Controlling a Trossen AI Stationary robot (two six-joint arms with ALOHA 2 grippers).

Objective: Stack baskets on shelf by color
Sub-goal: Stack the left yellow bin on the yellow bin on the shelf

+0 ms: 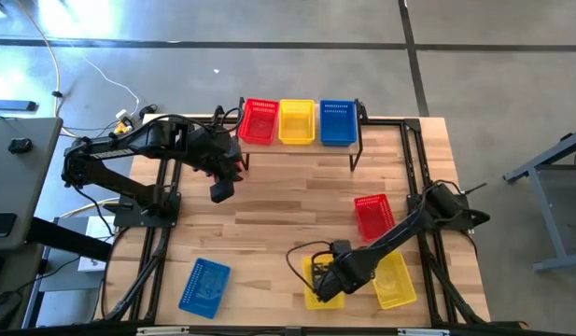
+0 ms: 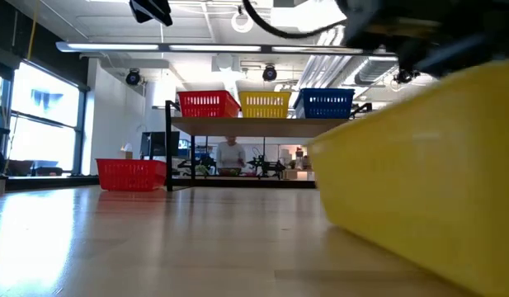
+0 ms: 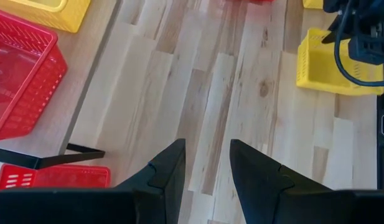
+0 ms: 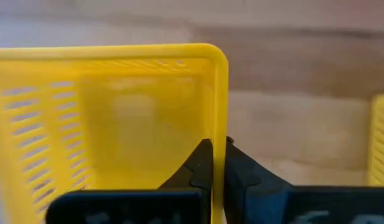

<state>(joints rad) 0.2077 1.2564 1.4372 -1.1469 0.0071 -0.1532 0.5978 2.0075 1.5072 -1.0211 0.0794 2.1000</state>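
- Now the right gripper (image 4: 216,163) is down at the table's near edge, fingers pinched on the wall of a yellow basket (image 1: 323,285), one inside, one outside.
- Just beside it sits a second yellow basket (image 1: 396,281); a red basket (image 1: 372,216) lies behind them.
- Up on the shelf (image 2: 246,125), red (image 1: 259,119), yellow (image 1: 297,120) and blue (image 1: 337,121) stand in a row.
- Left gripper (image 3: 206,171) hovers parted, holding nothing, in front of the shelf over bare wood.
- A blue basket (image 1: 205,286) lies alone at the near-left, open board around it.
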